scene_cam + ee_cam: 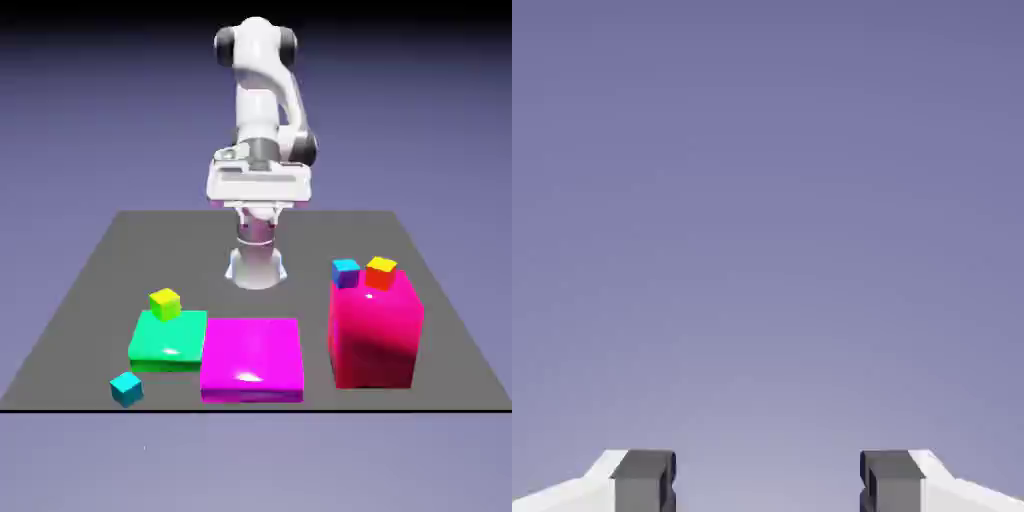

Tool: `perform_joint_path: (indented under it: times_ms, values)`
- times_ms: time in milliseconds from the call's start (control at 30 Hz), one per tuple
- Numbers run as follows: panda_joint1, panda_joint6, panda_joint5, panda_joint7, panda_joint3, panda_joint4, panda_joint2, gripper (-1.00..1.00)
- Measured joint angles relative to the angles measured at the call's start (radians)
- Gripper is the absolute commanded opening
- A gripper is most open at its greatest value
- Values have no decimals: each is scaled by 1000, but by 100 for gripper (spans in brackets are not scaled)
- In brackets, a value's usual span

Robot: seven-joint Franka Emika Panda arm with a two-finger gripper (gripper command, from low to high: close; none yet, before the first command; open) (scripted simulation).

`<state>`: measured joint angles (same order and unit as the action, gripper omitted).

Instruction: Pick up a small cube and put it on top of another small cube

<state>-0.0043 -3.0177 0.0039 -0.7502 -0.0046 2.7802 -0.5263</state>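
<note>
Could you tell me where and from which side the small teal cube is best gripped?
Probably from straight above, with the jaws closing on two opposite side faces. The teal cube sits alone on the table near its front edge, turned a little askew, so the gripper, now open, would need to rotate to match. The green block behind it stands apart, leaving the sides free.

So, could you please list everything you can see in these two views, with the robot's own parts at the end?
teal cube: one, tiny, on the table near its front edge, at the exterior view's left.
orange cube: one, tiny, on top of the tall pink block.
blue cube: one, tiny, beside the orange one.
yellow-green cube: one, tiny, on the green slab.
green slab: one, low.
magenta slab: one, low, middle.
tall pink block: one.
table: one, grey.
gripper: one, white with grey tips, open, empty.
</note>
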Motion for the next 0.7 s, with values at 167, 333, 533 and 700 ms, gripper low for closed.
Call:
perform_joint_path:
  times_ms: [167,333,533,700]
  values:
    - [-68,80,16,-38,-19,-124,181,0]
    - [-135,160,32,-76,-38,-247,362,0]
    - [-222,256,51,-122,-61,-396,580,0]
    - [-284,336,68,-161,-80,-519,761,0]
